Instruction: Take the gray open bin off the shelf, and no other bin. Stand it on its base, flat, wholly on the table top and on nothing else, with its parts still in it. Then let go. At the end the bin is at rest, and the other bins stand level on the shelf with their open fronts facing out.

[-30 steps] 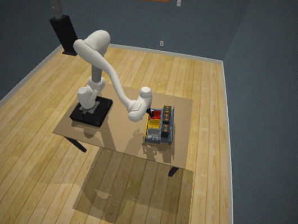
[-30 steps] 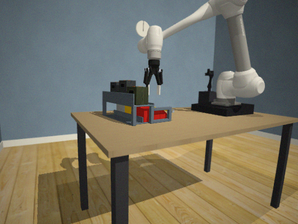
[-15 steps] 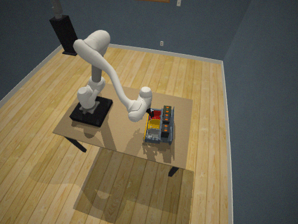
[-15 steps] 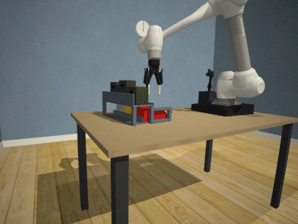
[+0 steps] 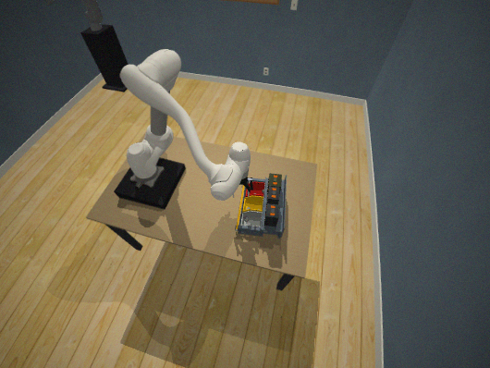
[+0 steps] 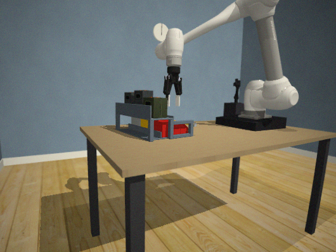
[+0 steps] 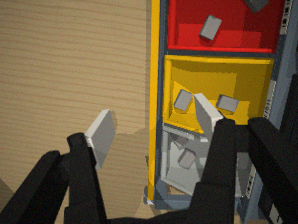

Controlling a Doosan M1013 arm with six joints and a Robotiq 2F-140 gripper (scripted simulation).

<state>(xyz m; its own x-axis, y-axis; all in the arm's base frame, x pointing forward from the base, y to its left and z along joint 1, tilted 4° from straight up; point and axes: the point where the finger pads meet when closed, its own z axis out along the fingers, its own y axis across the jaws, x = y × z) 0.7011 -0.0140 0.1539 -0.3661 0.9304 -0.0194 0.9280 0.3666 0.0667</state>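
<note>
Evidently the approach is in hand, with nothing yet grasped: the gripper [image 6: 173,100] [image 7: 153,114] is held partly open and empty above the shelf [image 6: 151,133] [image 5: 283,223] [image 7: 155,100]. The gray bin [image 5: 252,220] [image 7: 172,172] is seated at the row's end, beside the yellow bin [image 5: 253,203] [image 7: 218,67]. Next, the fingers should be shifted over the gray bin, lined up with a wall and lowered.

Compared with the two earlier exterior views, the gripper [image 5: 247,184] [image 6: 173,100] [image 7: 153,114] now has its fingers standing closer together, partway open, with a narrower gap between the pale fingertip pads [image 6: 177,100] [image 7: 101,137]. The black finger linkages [image 6: 178,86] [image 7: 222,165] splay outward less on both sides than they do half a second and one second ago, so the whole gripper shows a slimmer outline against the blue wall [image 6: 79,63]
</note>
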